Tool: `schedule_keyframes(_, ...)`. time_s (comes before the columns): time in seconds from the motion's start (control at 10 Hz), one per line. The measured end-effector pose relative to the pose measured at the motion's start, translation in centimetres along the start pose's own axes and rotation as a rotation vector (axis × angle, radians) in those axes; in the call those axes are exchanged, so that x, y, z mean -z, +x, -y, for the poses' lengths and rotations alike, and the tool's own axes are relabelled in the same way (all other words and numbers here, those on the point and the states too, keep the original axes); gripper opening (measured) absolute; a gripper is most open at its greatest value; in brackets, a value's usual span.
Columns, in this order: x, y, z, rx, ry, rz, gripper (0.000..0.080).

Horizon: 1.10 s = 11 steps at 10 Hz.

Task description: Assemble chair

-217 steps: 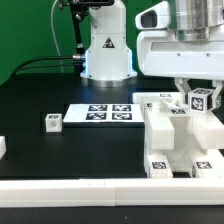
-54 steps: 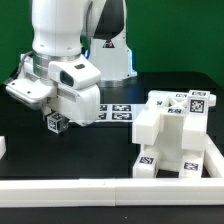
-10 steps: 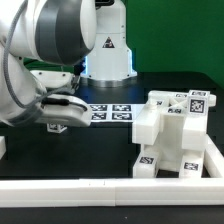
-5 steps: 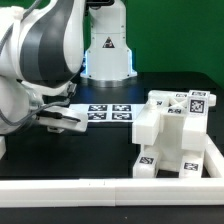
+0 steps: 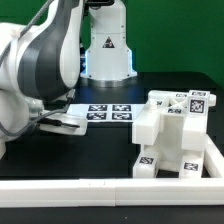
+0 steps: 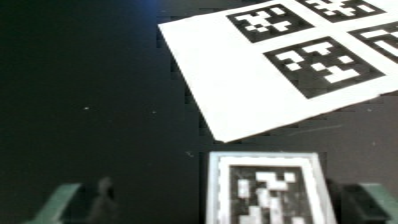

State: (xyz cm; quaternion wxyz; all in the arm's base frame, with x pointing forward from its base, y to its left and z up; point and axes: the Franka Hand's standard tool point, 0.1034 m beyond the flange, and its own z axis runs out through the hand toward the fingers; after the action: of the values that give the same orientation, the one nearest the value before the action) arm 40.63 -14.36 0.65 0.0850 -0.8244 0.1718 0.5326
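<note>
A small white tagged chair piece (image 6: 267, 188) lies on the black table between the two fingers of my gripper (image 6: 219, 205). Dark gaps show on both sides of it, wider on one side, so the gripper is open and touches nothing. In the exterior view my gripper (image 5: 62, 122) is down at the table just left of the marker board (image 5: 108, 112), and the arm hides the small piece. The partly built chair (image 5: 168, 132), a stack of white tagged blocks, stands at the exterior view's right.
The marker board (image 6: 294, 60) lies close beside the small piece. A long plain white rail (image 5: 110, 190) runs along the table's front edge. The robot's base (image 5: 107, 50) stands at the back centre. My arm's bulk fills the exterior view's left.
The arm's upper body has swung further to the exterior view's left and lower. The gripper has moved from the chair stack down to the marker board's left end. The chair stack has shifted slightly to the left.
</note>
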Motion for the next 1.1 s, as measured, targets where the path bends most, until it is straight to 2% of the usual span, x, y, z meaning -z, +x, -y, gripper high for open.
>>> schedule_keyframes(0.1,0.0,0.0,0.0,0.000,0.000,0.000,0.0462)
schedule_keyframes(0.2,0.0,0.0,0.1,0.001,-0.001,0.001,0.0280)
schedule_keyframes(0.5,0.1,0.0,0.3,0.004,-0.007,-0.004,0.0279)
schedule_keyframes(0.7,1.7,-1.4,2.1,0.033,-0.033,-0.057,0.0279)
schedule_keyframes(0.8,3.2,-1.8,3.2,0.050,-0.046,-0.128,0.0279)
schedule_keyframes(0.9,4.3,-3.1,4.3,0.070,-0.055,-0.203,0.0281)
schedule_keyframes(1.1,6.7,-4.8,6.1,0.104,-0.063,-0.360,0.0281)
